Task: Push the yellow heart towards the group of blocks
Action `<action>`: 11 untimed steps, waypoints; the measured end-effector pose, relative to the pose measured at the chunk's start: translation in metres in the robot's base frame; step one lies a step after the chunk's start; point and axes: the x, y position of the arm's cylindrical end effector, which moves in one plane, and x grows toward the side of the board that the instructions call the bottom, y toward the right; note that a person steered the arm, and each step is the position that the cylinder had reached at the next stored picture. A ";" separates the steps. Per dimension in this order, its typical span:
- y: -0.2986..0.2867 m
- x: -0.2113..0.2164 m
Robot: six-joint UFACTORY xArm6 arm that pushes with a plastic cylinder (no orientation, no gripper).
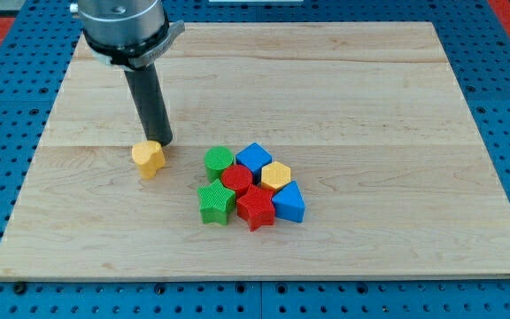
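Left of the cluster on the worktop (397, 97), the yellow heart (149, 159) is sitting apart from the group — my tip (162, 142) is touching its upper right edge, with no gripper present — and it is looking light, rigid, slippery, best pushed from its left.
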 end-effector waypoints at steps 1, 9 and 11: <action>0.000 -0.002; 0.044 0.049; 0.024 -0.003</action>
